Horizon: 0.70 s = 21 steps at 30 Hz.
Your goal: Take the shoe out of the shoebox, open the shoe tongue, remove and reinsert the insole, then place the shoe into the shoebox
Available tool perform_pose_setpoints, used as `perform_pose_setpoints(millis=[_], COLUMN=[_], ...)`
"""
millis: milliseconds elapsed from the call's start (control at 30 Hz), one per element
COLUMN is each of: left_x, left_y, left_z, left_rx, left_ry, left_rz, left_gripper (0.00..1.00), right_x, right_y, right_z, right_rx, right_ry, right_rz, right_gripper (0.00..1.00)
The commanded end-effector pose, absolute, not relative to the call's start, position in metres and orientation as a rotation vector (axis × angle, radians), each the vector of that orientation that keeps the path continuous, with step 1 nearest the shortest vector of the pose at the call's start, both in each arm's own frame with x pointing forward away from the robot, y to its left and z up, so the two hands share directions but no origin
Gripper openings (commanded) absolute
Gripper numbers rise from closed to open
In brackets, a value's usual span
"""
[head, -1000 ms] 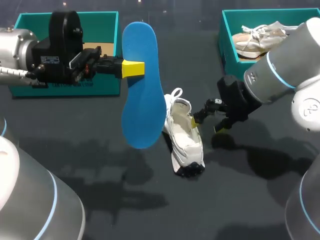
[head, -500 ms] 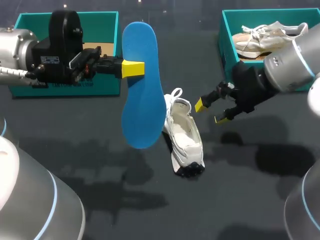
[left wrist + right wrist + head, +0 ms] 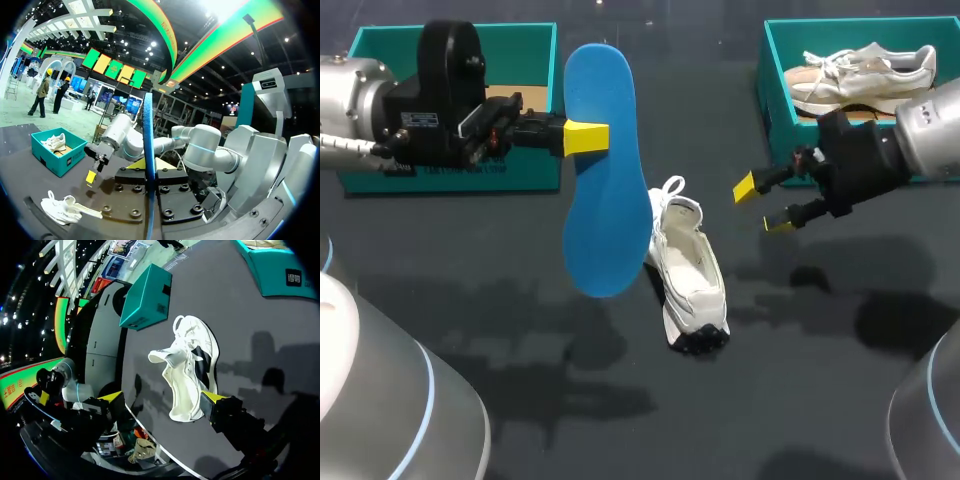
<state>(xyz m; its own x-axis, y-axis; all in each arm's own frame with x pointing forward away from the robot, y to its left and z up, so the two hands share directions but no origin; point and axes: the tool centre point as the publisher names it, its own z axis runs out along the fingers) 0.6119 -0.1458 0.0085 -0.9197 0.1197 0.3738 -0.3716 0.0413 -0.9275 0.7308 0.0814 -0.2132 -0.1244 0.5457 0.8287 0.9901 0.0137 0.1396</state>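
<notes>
Head view: the right teal shoebox (image 3: 775, 90) holds a pale sneaker (image 3: 860, 70). The left shoebox (image 3: 542, 170) is mostly hidden by the arm. The white shoe (image 3: 690, 285) lies on the bench (image 3: 820, 380), long axis near-to-far, laces at the far end. The left pincer (image 3: 585, 137) clamps the blue insole (image 3: 605, 200), which stands upright. The right pincer (image 3: 765, 205) hangs wide open and empty.

Left wrist view: the insole (image 3: 148, 130) shows edge-on in the pincer.

Right wrist view: the shoe (image 3: 192, 365) lies ahead of the spread tips.

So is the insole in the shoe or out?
Out: the left claw holds the blue insole in the air, clear of the white shoe.
</notes>
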Motion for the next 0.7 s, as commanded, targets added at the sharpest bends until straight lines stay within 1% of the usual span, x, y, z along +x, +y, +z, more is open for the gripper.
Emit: perform_pose_setpoints(millis=[33, 200, 367, 433, 600, 667, 700], left_x=[0.612, 0.612, 0.614, 0.618, 0.629, 0.634, 0.635], left_y=[-0.147, -0.147, -0.16, -0.163, -0.171, -0.175, -0.178], left_z=[0.008, 0.008, -0.013, -0.016, -0.016, -0.017, -0.018], left_rx=[0.255, 0.255, 0.009, -0.054, -0.32, -0.5, -0.688], left_ry=[-1.975, -1.975, -2.146, -2.18, -2.282, -2.325, -2.458], left_rz=[1.943, 1.943, 1.999, 2.008, 2.126, 2.171, 2.21], left_gripper=[0.0, 0.0, 0.0, 0.0, 0.0, 0.0, 0.0], right_x=[0.721, 0.721, 0.721, 0.723, 0.728, 0.73, 0.73], right_y=[0.07, 0.07, 0.07, 0.071, 0.072, 0.073, 0.073], right_z=[-0.204, -0.204, -0.204, -0.2, -0.192, -0.187, -0.184], right_rx=[-1.541, -1.541, -1.541, -1.498, -1.394, -1.356, -1.334], right_ry=[-1.626, -1.626, -1.625, -1.534, -1.429, -1.398, -1.388], right_rz=[-1.054, -1.054, -1.054, -1.068, -1.156, -1.171, -1.179], right_gripper=[1.0, 1.0, 1.0, 1.0, 1.0, 1.0, 1.0])
